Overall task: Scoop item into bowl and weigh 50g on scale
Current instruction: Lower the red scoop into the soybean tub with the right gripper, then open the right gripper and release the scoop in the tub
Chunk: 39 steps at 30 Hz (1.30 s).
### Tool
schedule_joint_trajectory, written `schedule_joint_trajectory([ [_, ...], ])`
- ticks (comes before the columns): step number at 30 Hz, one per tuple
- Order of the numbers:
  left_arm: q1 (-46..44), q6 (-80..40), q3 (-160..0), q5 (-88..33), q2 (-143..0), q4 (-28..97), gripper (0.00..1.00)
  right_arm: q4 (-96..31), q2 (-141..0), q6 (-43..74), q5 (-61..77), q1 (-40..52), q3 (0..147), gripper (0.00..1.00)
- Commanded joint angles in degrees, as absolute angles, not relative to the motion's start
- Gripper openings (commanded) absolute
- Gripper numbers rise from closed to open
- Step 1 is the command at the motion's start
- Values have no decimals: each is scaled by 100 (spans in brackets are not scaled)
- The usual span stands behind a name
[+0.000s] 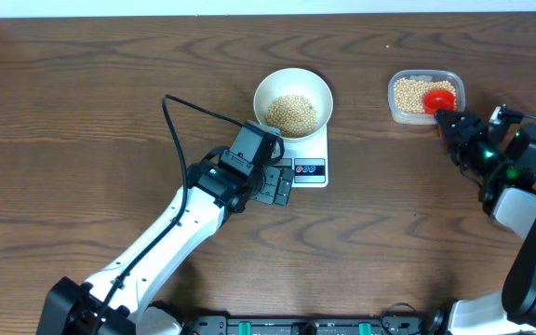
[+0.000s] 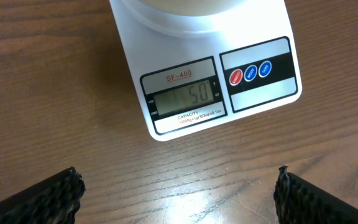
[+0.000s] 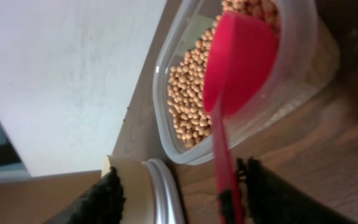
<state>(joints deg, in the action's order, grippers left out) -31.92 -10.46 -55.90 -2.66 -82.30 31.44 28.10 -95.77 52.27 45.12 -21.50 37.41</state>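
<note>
Sitting in a heap in the white bowl (image 1: 266,88), the beans (image 1: 292,113) cover its bottom; the bowl stands on the back half of the scale (image 1: 311,171).

Left wrist view only: the display (image 2: 182,98) reads 50. Above it "SF-400" in red, below it "CAPACITY" over a line too small to read. Beside it are one red button (image 2: 235,77) and two blue. From overhead none of this is legible.

The left gripper (image 1: 282,184) hangs just in front of the scale, fingers (image 2: 51,196) wide apart, nothing between them.

More beans lie in the clear tub (image 1: 395,104), well apart to the right, with a red scoop (image 1: 438,98) resting in it.

The right gripper (image 1: 447,126) is at the tub's near edge. Right wrist view: jaws apart, the scoop handle lying by one finger, unclamped.
</note>
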Motion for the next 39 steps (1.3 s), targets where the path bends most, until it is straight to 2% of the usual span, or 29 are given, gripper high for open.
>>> schedule_joint_trajectory([
  [1, -3179, -1015, -5551, -193, -8187, 3140, 100, 2825, -9164, 5207, 4665, -2171, 3715, 73],
  [4, -3179, -1015, -5551, -193, -8187, 3140, 100, 2659, -8840, 5207, 4576, -2178, 3717, 86],
  [6, -3179, -1013, -5551, -193, -8187, 3140, 100, 2458, -8652, 5205, 4519, -2182, 3717, 88],
  [19, -3179, -1015, -5551, -193, -8187, 3140, 100, 1372, -7703, 5122, 4351, -2182, 3717, 89],
  [28, -3179, -1013, -5551, -193, -8187, 3140, 100, 694, -6849, 4484, 4403, -2209, 3769, 89],
  [32, -3179, -1015, -5551, -193, -8187, 3140, 100, -346, -6396, 3710, 4567, -2209, 4064, 88],
  [39, -3179, -1013, -5551, -193, -8187, 3140, 100, -3083, -5789, 1721, 4530, -2200, 5242, 90],
])
